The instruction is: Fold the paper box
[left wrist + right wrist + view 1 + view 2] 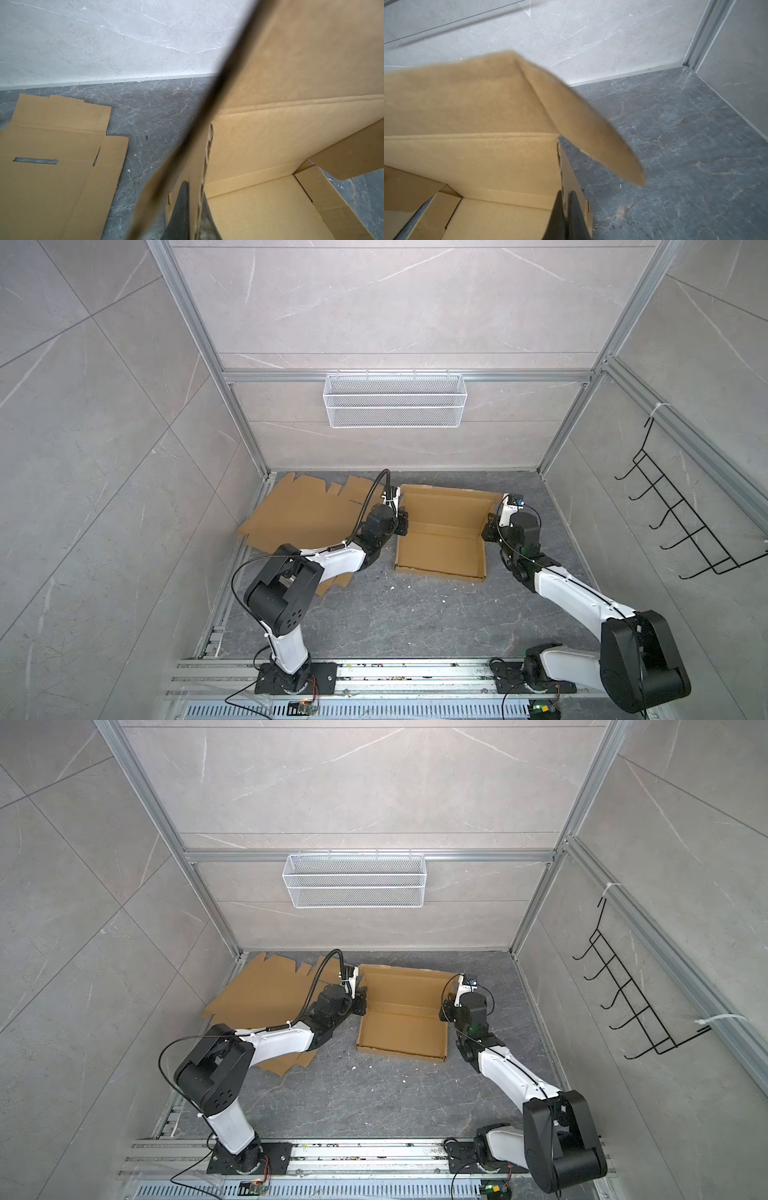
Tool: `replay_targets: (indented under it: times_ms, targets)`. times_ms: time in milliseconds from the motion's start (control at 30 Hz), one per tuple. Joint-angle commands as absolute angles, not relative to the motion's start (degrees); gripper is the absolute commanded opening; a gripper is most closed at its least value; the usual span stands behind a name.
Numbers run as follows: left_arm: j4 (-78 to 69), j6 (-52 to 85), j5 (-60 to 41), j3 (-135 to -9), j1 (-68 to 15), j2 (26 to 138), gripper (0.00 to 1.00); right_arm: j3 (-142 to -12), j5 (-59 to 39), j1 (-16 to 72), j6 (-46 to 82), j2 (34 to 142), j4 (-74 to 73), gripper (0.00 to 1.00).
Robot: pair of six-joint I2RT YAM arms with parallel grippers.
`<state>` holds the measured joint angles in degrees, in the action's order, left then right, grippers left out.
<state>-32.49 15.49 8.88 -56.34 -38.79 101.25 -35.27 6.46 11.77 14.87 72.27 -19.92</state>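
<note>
The brown paper box [436, 549] [401, 1029] lies mid-table as a shallow tray, side walls up, its lid panel [444, 502] raised toward the back wall. My left gripper [402, 523] [360, 1006] is shut on the box's left side wall; in the left wrist view that gripper [195, 193] has its two dark fingers pinching the corrugated edge. My right gripper [488, 529] [445, 1011] is shut on the right side wall, and the right wrist view shows it [566, 193] clamping the wall. A rounded lid flap [591, 135] hangs out over the table.
Flat unfolded cardboard sheets [307, 514] [52, 155] lie at the left, partly under the left arm. A white mesh basket [395, 400] hangs on the back wall. A black wire hook rack [681, 514] hangs on the right wall. Aluminium rails [374, 672] run along the front.
</note>
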Motion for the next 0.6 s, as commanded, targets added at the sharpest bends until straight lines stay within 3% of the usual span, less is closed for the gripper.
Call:
replay_targets:
  times_ms: [0,567]
  targets:
    - [-40.47,15.61,5.61,-56.43,-42.39,102.05,0.00,-32.75,3.01,13.24,16.46,71.57,-18.79,0.00]
    - [-42.41,16.99,11.78,-54.79,-46.97,104.40,0.00,-28.60,5.17,13.71,18.22,67.81,-16.57,0.00]
